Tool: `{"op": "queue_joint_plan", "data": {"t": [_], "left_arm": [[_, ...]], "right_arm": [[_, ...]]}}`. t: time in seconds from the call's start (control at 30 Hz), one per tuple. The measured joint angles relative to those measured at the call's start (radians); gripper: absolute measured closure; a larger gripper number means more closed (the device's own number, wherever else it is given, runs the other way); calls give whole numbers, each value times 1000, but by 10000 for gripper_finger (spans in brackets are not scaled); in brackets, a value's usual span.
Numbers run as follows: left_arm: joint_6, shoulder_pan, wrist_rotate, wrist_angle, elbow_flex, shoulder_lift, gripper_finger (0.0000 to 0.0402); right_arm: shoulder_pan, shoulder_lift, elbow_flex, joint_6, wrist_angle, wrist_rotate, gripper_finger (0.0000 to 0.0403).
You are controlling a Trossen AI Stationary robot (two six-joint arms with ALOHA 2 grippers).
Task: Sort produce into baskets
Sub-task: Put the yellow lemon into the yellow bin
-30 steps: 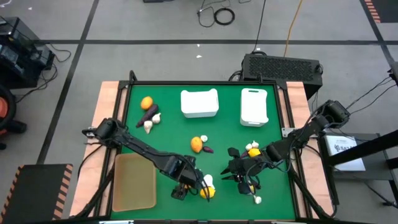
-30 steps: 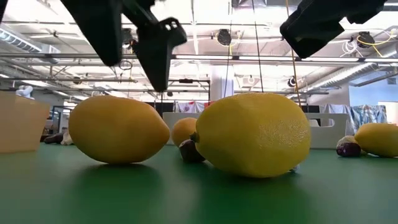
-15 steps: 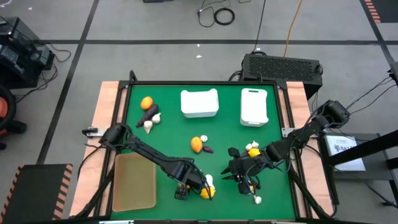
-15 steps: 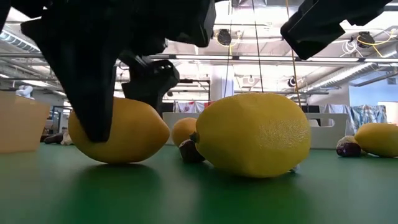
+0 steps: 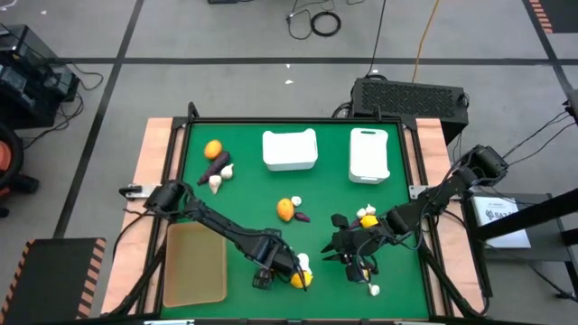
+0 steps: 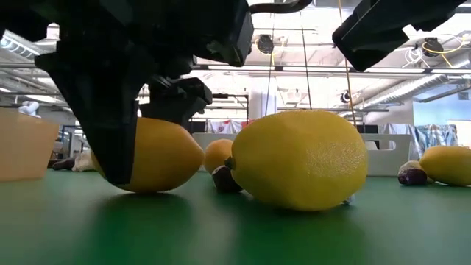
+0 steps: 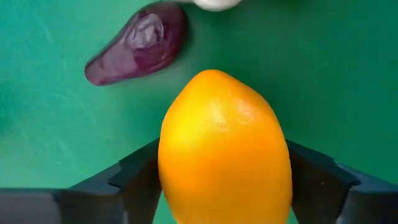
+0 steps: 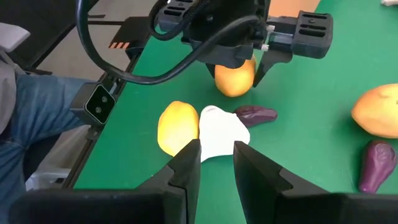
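Landmark: the tan flat plastic tray (image 5: 193, 264), lying at the near left corner of the green table mat (image 5: 248, 194).
Far-left cluster: a round orange fruit (image 5: 213, 149), a dark purple eggplant-like piece (image 5: 215, 165) and white garlic-like bulbs (image 5: 219, 178) are seen beyond the tray.
Left gripper (image 5: 287, 273): placed just right of the tray, down at the mat; its fingers (image 7: 134, 180) are pressed against both sides of a yellow-orange lemon-shaped fruit (image 7: 224, 149).
Beside that fruit: a purple piece (image 7: 138, 43) lies on the mat.
White squarish bin (image 5: 289, 150): far right of the tray, at the far side.
Narrower white bin (image 5: 368, 154): further right again.
Right gripper (image 5: 358, 255): well right of the tray, fingers (image 8: 186, 168) spread slightly above a white bulb (image 8: 219, 133); a second yellow lemon-shaped fruit (image 8: 177, 127) touches that bulb.
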Motion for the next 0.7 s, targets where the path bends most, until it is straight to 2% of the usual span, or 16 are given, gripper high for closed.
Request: {"op": "queue_joint_plan", "data": {"t": [0.1, 0.23, 0.33, 0.43, 0.7], "left_arm": [[24, 0, 1, -12, 0, -31, 146], [17, 0, -9, -112, 0, -124, 152], [-43, -17, -80, -218, -19, -215, 152], [-165, -45, -137, -237, -109, -345, 152], [-659, -144, -149, -230, -405, -654, 152]], "right_arm": [[0, 0, 0, 13, 0, 0, 316], [0, 0, 0, 37, 0, 0, 316], [2, 0, 0, 51, 0, 0, 316], [2, 0, 0, 57, 0, 0, 316], [2, 0, 0, 12, 1, 0, 316]]}}
